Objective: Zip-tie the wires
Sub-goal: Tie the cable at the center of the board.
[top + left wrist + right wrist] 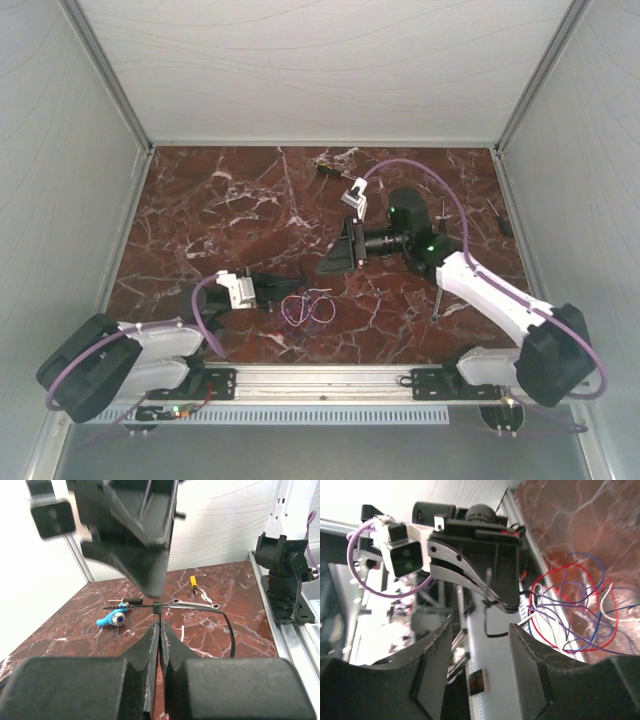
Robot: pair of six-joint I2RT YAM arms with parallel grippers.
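Note:
The wires (310,308) hang as a small tangle of purple, whitish and red loops above the marble, just in front of my left gripper (297,291). In the right wrist view the wires (570,610) spread to the right of the left gripper's tips. My left gripper (160,630) is shut, with the head of a black zip tie (157,608) at its fingertips; the strap loops off to the right. My right gripper (326,268) hovers close above and beyond the left one, pointing at it. Its jaws (481,627) stand open with nothing between them, and the zip tie's tail (488,625) hangs just beyond.
A small blue-handled tool (111,620) and a yellow-handled tool (193,582) lie on the marble beyond the grippers. The right arm's base (282,575) stands on the rail (320,378) at the near edge. White walls enclose the table on three sides.

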